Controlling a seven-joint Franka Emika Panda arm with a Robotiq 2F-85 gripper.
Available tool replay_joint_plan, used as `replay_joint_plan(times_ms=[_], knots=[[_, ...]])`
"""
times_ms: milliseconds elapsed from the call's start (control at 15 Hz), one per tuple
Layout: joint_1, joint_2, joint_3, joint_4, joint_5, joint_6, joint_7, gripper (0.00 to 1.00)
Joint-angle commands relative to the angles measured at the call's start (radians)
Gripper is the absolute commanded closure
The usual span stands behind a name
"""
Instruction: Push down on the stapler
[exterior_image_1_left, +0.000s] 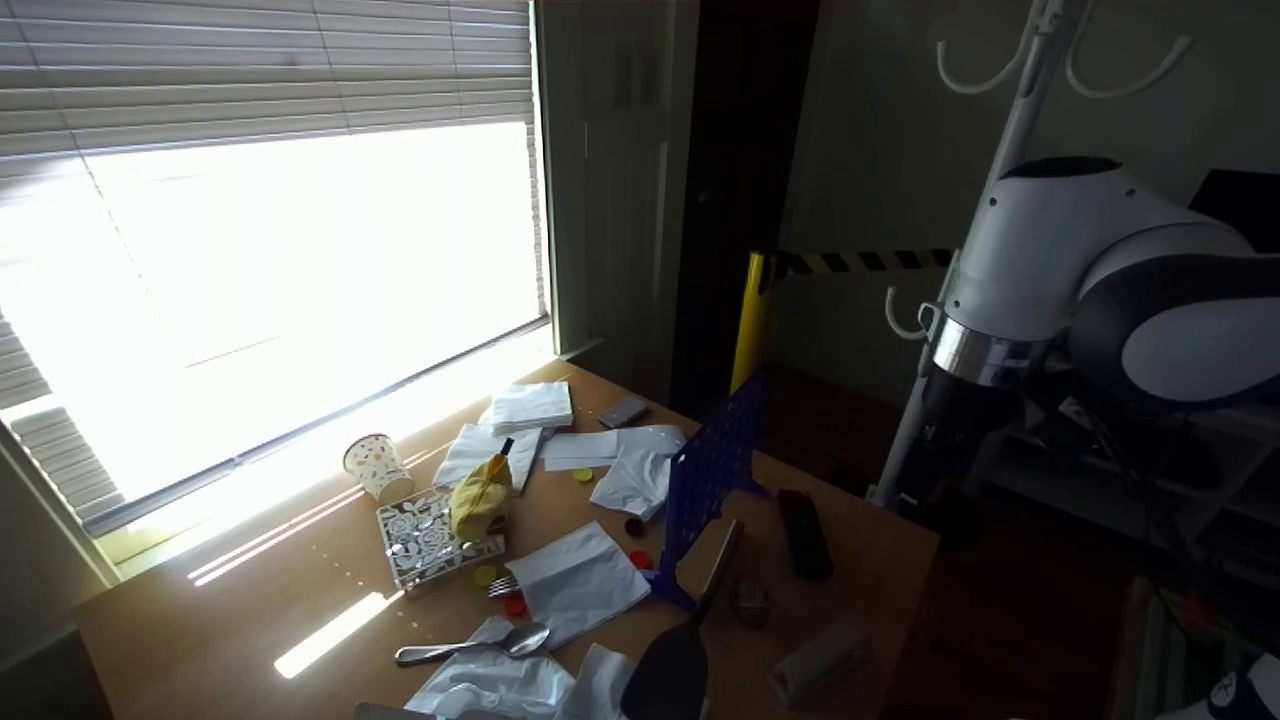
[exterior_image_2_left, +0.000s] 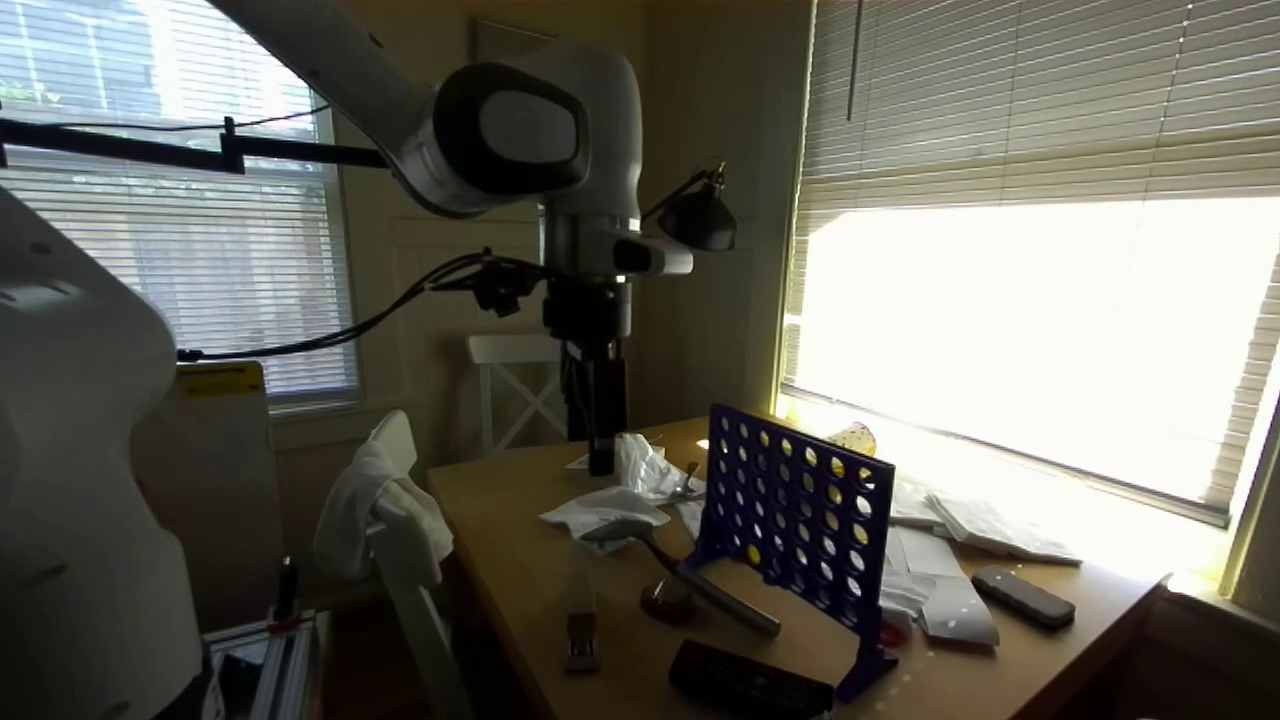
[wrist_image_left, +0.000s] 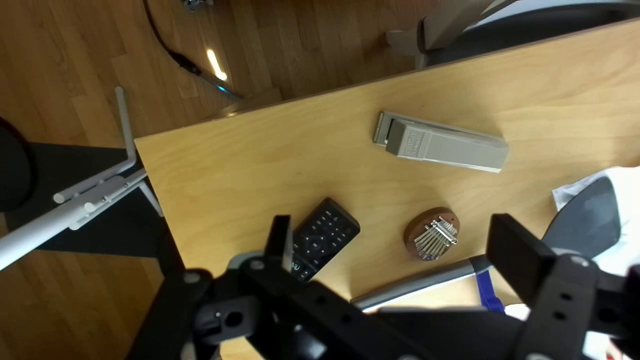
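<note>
Stapler (wrist_image_left: 442, 142), grey, lies on the pale wooden tabletop (wrist_image_left: 240, 175), near the edge that passes it at twelve o'clock, taking twelve as the top of the wrist view. The pincer (wrist_image_left: 392, 232) is spread wide, and from the gap between its fingers (wrist_image_left: 517, 250) the stapler sits at one o'clock, apart from both. At six o'clock from the stapler is a small round thumb piano (wrist_image_left: 432, 234) with metal tines; at eight, a black remote (wrist_image_left: 327, 235), partly hidden behind a finger. Past the thumb piano runs the handle of a spatula (wrist_image_left: 420, 285); the pincer covers its middle, and the dark blade reappears at four o'clock, overlapping a white napkin (wrist_image_left: 630, 195) that the frame cuts off. Over the edge, at ten, is wooden floor (wrist_image_left: 300, 45).

In both exterior views a blue grid (exterior_image_1_left: 712, 475) stands upright on the tabletop. Around it, in an exterior view, a white openwork trivet (exterior_image_1_left: 430, 545) lies between eight and nine o'clock and a patterned cup (exterior_image_1_left: 378, 468) at nine, with a window (exterior_image_1_left: 280, 250) at ten, its glare washing out the outside. A yellow post (exterior_image_1_left: 750, 325) rises just past twelve, a coat stand (exterior_image_1_left: 1018, 130) between one and two. There the stapler is a dim shape in shadow, and the fingers sink into the dark.
</note>
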Motion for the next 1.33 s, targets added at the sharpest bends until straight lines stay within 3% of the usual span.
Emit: replay_joint_plan(times_ms=[0,467,800,1067,1133,1267], knots=[[0.029,-0.009,-0.013,0.001,0.0,0.013,-0.071,0.0],[0.125,0.051,-0.017,0.004,-0.002,0.092,-0.299,0.0],[0.125,0.14,-0.044,0.003,0.03,0.197,-0.324,0.0],[0.132,0.217,-0.071,0.001,0.069,0.188,-0.361,0.0],[0.115,0.169,-0.047,0.001,0.031,0.167,-0.322,0.0],[0.114,0.2,-0.054,0.001,0.042,0.168,-0.333,0.0]])
